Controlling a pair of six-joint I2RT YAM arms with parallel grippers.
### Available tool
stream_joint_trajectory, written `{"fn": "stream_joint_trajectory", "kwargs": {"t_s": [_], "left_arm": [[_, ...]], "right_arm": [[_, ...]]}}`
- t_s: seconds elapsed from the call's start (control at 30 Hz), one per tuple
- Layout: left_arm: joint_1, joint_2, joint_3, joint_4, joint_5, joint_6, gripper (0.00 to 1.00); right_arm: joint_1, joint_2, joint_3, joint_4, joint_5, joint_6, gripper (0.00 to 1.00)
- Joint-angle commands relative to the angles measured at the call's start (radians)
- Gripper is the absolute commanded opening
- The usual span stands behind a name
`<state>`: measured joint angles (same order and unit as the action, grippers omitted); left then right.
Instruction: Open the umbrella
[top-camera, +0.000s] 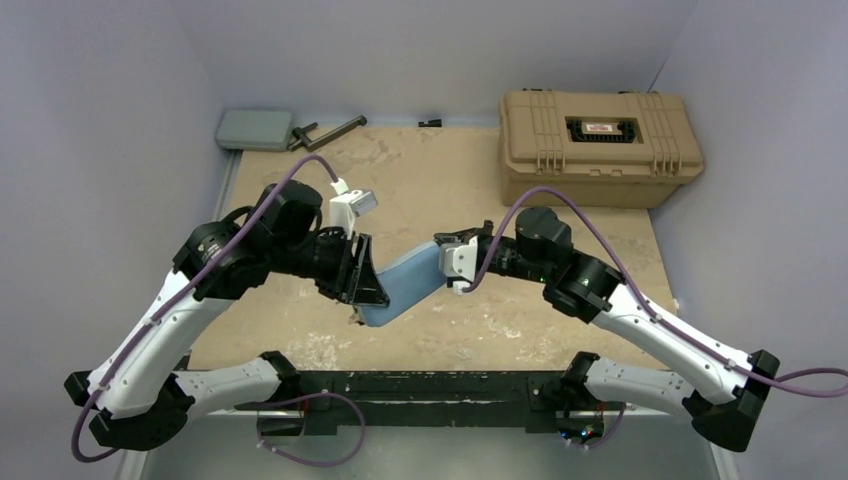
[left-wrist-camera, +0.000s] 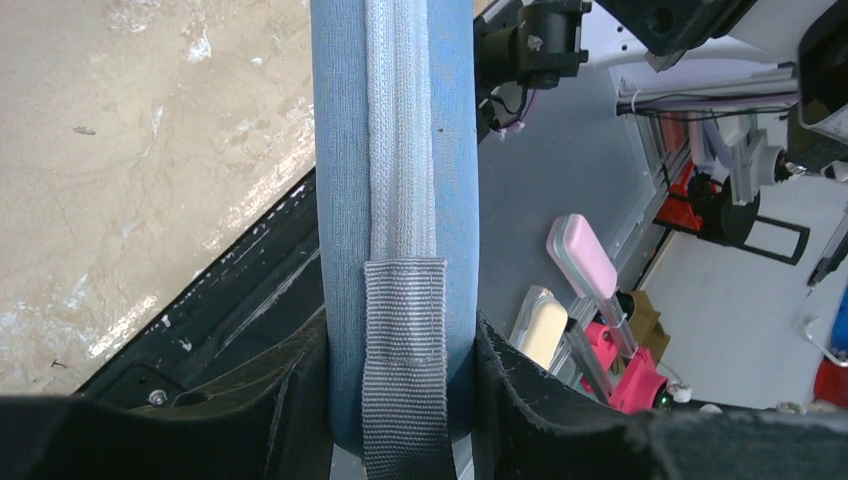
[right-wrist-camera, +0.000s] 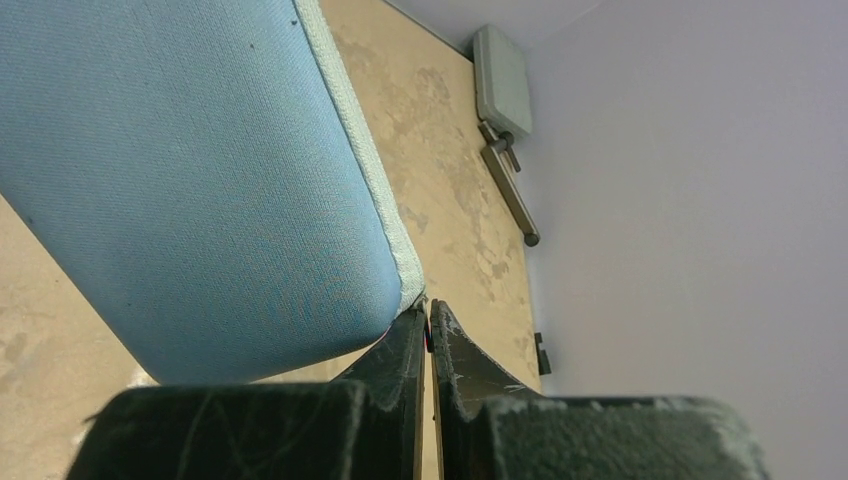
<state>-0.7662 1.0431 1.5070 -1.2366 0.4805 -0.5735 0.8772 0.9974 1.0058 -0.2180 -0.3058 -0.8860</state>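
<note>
Left gripper (top-camera: 362, 285) first: jaws part-way apart, clamped across the strapped end of the blue pouch (top-camera: 405, 283); right gripper (right-wrist-camera: 428, 318) pinched fully shut at the opposite corner's zip seam (right-wrist-camera: 365, 170), seemingly on the pull. Held stretched between both above the middle of the table (top-camera: 470, 180), probably to steady it for unzipping. No umbrella in sight, presumably packed inside.

No legible text, brand or number in any view — only a small red-and-white label (top-camera: 601, 128) on the tan toolbox (top-camera: 540, 150), upper right of the top view, too small to read.
</note>
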Motion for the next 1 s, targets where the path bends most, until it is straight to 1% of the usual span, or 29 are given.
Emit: {"fn": "stream_joint_trajectory", "kwargs": {"t_s": [0.0,0.13,0.23,0.37,0.47,0.57,0.6,0.63,0.7,0.73,0.8,0.87,0.97], "left_arm": [[-0.035,0.019,-0.024,-0.093,0.166,0.05,0.0],[-0.062,0.056,-0.031,-0.136,0.19,0.08,0.0],[-0.119,0.081,-0.007,-0.153,0.175,0.086,0.0],[-0.157,0.11,0.029,-0.182,0.151,0.101,0.0],[-0.156,0.129,0.033,-0.178,0.094,0.127,0.0],[-0.15,0.145,0.029,-0.123,0.022,0.118,0.0],[-0.144,0.146,0.018,-0.088,0.025,0.115,0.15],[-0.139,0.145,0.007,-0.061,0.011,0.104,0.34],[-0.123,0.127,-0.036,0.035,0.018,0.09,0.68],[-0.113,0.114,-0.076,0.092,0.006,0.078,0.78],[-0.07,0.096,-0.145,0.211,0.046,0.06,0.89],[-0.037,0.091,-0.183,0.29,0.059,0.053,0.9],[-0.025,0.093,-0.206,0.376,0.049,0.052,0.91]], "right_arm": [[-0.004,-0.046,0.018,0.144,0.08,-0.058,0.0],[-0.003,-0.043,0.031,0.114,0.069,-0.096,0.0],[-0.009,-0.045,0.02,0.141,0.09,-0.064,0.0],[-0.01,-0.042,0.037,0.075,0.01,-0.037,0.0],[-0.01,-0.052,0.022,0.12,0.005,0.041,0.0],[-0.01,-0.055,0.014,0.122,0.01,0.096,0.0],[-0.009,-0.06,0.008,0.129,0.017,0.128,0.0],[-0.009,-0.067,-0.003,0.142,0.017,0.153,0.0],[-0.009,-0.082,-0.033,0.173,0.037,0.193,0.0],[-0.009,-0.086,-0.048,0.18,0.049,0.203,0.0],[-0.009,-0.084,-0.064,0.192,0.065,0.229,0.0],[-0.01,-0.08,-0.068,0.192,0.075,0.24,0.0],[-0.009,-0.066,-0.06,0.184,0.081,0.254,0.0]]}}
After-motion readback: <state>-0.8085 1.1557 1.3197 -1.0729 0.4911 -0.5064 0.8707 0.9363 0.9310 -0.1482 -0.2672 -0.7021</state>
